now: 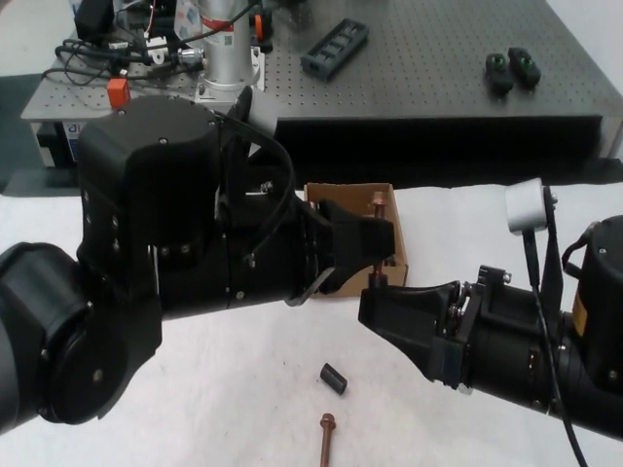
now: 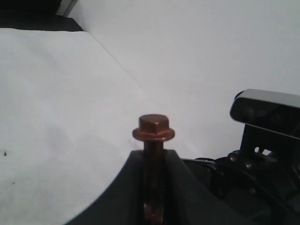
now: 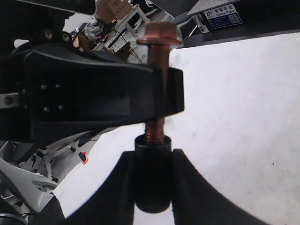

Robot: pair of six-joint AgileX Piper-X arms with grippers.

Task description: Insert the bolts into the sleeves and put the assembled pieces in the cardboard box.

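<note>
Bolt point(image 2: 153, 129) and sleeve point(image 3: 152, 173), one in each pair of jaws, held together above the desk point(image 1: 195, 389).
Left jaws are clamped on the shank of the copper-coloured bolt, head up. Right jaws are clamped round the black sleeve directly beneath it. The right wrist view gives the joint, where the threaded end meets the sleeve's top opening. The left wrist view gives the flanged hexagonal head standing clear above the jaws. The high view gives the setting: the pair is just in front of the open cardboard box point(image 1: 343, 187), and a second sleeve point(image 1: 334, 377) and second bolt point(image 1: 327, 435) lie loose on the white desk, near each other but apart.
</note>
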